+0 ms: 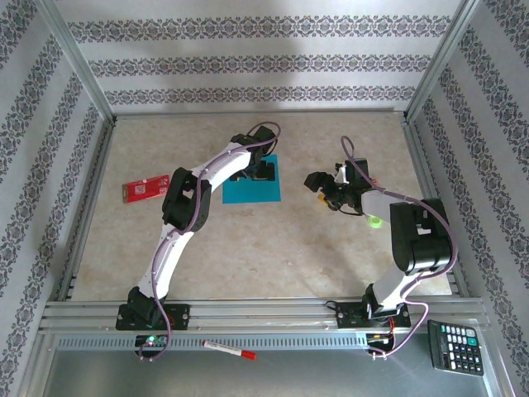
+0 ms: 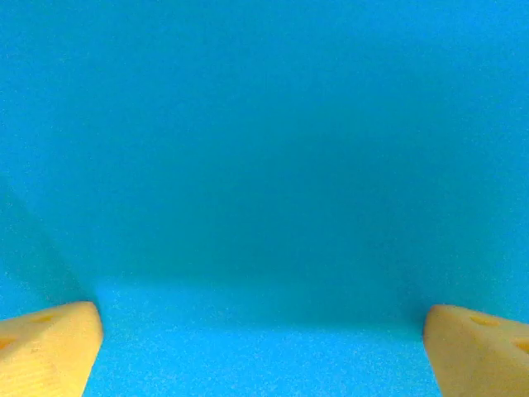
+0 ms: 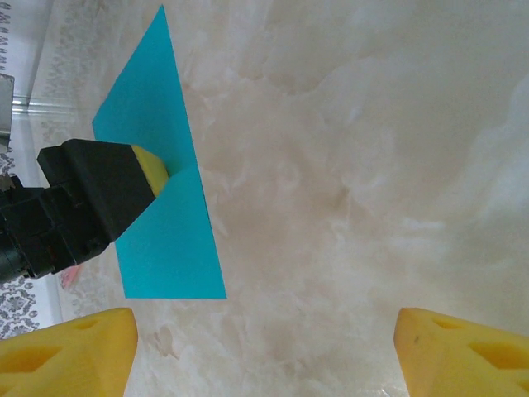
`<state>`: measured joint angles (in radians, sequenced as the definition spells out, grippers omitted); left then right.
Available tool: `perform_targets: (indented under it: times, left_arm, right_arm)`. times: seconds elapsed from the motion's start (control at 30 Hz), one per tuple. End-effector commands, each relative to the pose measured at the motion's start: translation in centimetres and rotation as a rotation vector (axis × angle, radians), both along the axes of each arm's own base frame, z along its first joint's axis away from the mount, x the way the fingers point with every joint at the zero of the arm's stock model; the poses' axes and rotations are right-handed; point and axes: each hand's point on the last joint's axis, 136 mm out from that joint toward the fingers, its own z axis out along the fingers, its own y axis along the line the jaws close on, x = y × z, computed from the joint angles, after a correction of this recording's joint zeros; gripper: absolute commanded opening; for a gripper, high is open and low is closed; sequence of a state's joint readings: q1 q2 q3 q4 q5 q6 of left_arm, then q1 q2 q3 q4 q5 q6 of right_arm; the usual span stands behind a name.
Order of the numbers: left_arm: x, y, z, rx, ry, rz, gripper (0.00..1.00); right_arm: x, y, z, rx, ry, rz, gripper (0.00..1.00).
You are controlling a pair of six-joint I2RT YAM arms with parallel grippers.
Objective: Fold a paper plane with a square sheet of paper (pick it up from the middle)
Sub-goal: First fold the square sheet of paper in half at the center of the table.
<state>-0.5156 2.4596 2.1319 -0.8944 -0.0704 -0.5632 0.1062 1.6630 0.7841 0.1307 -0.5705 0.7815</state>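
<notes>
**Left gripper spread wide over the teal sheet; right gripper open above bare table**

In the top view the square sheet of paper (image 1: pixel 248 193) lies flat on the marble-patterned table (image 1: pixel 289 248), a little left of centre and towards the upper half of the frame. The left gripper (image 1: pixel 263 172) reaches over the sheet's upper right part, and its arm crosses the upper left corner.

In the left wrist view the teal paper (image 2: pixel 264 165) runs from edge to edge. The left gripper (image 2: pixel 260 318) has its jaws as far apart as they go. Its two yellow fingers (image 2: pixel 50 347) sit in the lower left and lower right corners with only paper between them, and nothing is clamped.

From the right wrist view the sheet (image 3: pixel 169 240) is a slanted shape at the left of the frame. The left gripper (image 3: pixel 147 172) comes in from the left edge, and one yellow fingertip meets the paper's surface. Whether it presses down or just grazes it cannot be told.

The right gripper (image 1: pixel 329 192) sits right of centre in the top view, well apart from the sheet. In its own wrist view the right gripper (image 3: pixel 264 331) is also open, holding nothing. Its yellow fingers (image 3: pixel 74 351) are in the bottom corners, with bare table between them.

A red-and-white card (image 1: pixel 147 189) lies on the table at the left, apart from the sheet. A red marker (image 1: pixel 230 350) and a calculator (image 1: pixel 453 347) rest along the bottom edge, in front of the arm bases.
</notes>
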Motion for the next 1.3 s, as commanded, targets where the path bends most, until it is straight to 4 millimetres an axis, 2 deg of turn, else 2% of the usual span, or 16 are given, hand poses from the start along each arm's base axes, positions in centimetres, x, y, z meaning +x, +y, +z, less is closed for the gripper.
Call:
perform_targets:
  times: [0.0, 0.13, 0.33, 0.47, 0.57, 0.63, 0.77, 0.87, 0.97, 1.03, 1.07, 1.17, 1.27]
  left_arm:
    - [-3.2, 1.0, -4.1, 0.084, 0.133, 0.005, 0.99]
    - [-4.1, 1.1, -5.2, 0.083, 0.159, 0.006, 0.96]
    - [-4.3, 1.0, -5.4, 0.070, 0.162, 0.007, 0.92]
    - [-4.0, 0.6, -4.6, 0.045, 0.143, 0.002, 0.90]
    - [-3.7, -0.2, -3.8, -0.002, 0.122, -0.009, 0.83]
    - [-3.4, -1.0, -2.9, -0.053, 0.093, -0.019, 0.75]
    - [-2.8, -3.4, -0.2, -0.196, 0.029, -0.061, 0.54]
    - [-2.8, -5.7, 3.5, -0.370, -0.054, -0.111, 0.40]
    - [-3.7, -8.9, 10.2, -0.680, -0.204, -0.205, 0.29]
    - [-5.3, -9.8, 13.8, -0.847, -0.263, -0.245, 0.28]
    - [-6.2, -9.8, 14.7, -0.904, -0.267, -0.252, 0.28]
    - [-8.8, -9.0, 15.1, -1.032, -0.214, -0.224, 0.27]
    - [-10.6, -7.8, 13.3, -1.092, -0.148, -0.170, 0.27]
  right_arm:
    - [0.2, 0.0, 0.1, 0.020, -0.013, 0.008, 0.81]
    - [0.3, -0.1, 0.2, 0.024, -0.016, 0.006, 0.81]
    - [0.2, -0.3, 0.3, 0.029, -0.014, 0.001, 0.81]
    - [0.1, -0.4, 0.2, 0.031, -0.010, -0.002, 0.81]
    - [0.1, -0.5, 0.2, 0.034, -0.007, -0.005, 0.81]
    - [0.1, -0.4, 0.1, 0.035, -0.006, -0.003, 0.81]
    - [0.2, -0.4, 0.4, 0.041, -0.008, -0.002, 0.82]
    - [0.2, -0.5, 0.9, 0.044, -0.016, -0.003, 0.81]
    - [0.1, -1.0, 1.7, 0.032, -0.032, -0.004, 0.82]
    - [-0.1, -1.5, 2.3, 0.019, -0.042, -0.007, 0.82]
    - [-0.2, -1.6, 2.7, 0.016, -0.049, -0.004, 0.82]
    - [-0.7, -1.4, 3.7, 0.005, -0.078, 0.022, 0.83]
    - [-1.2, -0.3, 4.9, 0.016, -0.120, 0.083, 0.83]
